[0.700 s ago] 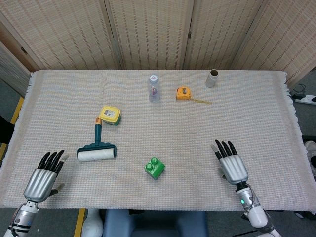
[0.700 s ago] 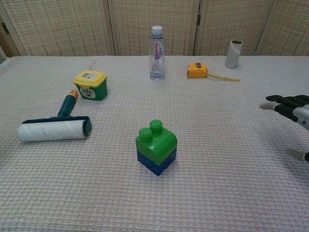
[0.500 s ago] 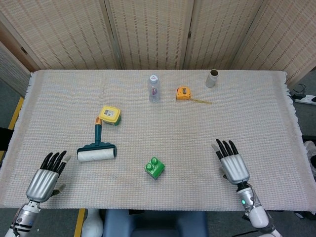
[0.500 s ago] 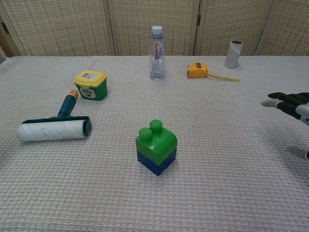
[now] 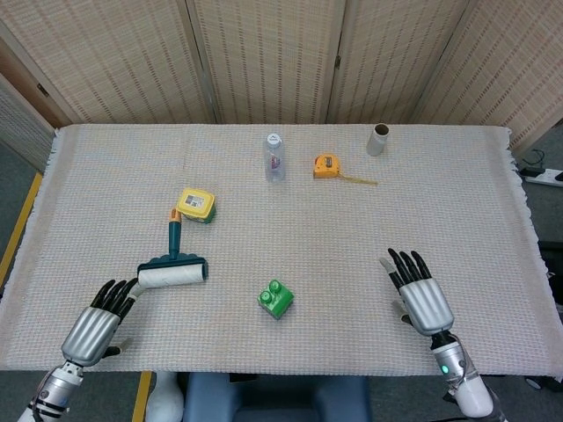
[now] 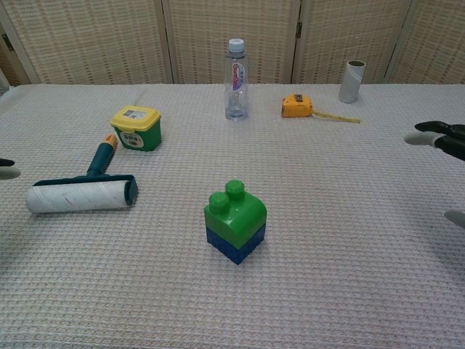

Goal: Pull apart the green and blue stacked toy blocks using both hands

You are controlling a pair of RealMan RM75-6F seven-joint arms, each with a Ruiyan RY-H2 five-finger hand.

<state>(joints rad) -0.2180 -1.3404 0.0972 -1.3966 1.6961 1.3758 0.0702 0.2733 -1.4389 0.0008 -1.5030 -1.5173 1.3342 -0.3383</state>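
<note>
Approaching, no grasp yet | left robot hand (image 5: pixel 95 327) and right robot hand (image 5: pixel 420 294): both empty, fingers spread, near front corners of surface (image 5: pixel 352 229) | green block (image 6: pixel 235 209) seated on blue block (image 6: pixel 234 244), front centre | next: bring both in, grip one block each.

A green toy block (image 6: pixel 235 209) sits on top of a blue toy block (image 6: pixel 235 243), joined, near the front middle of the woven cloth-covered table (image 5: pixel 290 229). To their left lies a white lint roller with a teal handle (image 5: pixel 172 267), and just behind its handle stands a small yellow-lidded green tub (image 5: pixel 195 205). Along the far side, from left to right, stand a clear plastic water bottle (image 5: pixel 274 157), a yellow tape measure (image 5: pixel 326 165) and a grey cardboard tube (image 5: pixel 377 139). The left hand (image 5: pixel 98 322) is at the front left corner, the right hand (image 5: pixel 418 294) at the front right, both well apart from the blocks.
</note>
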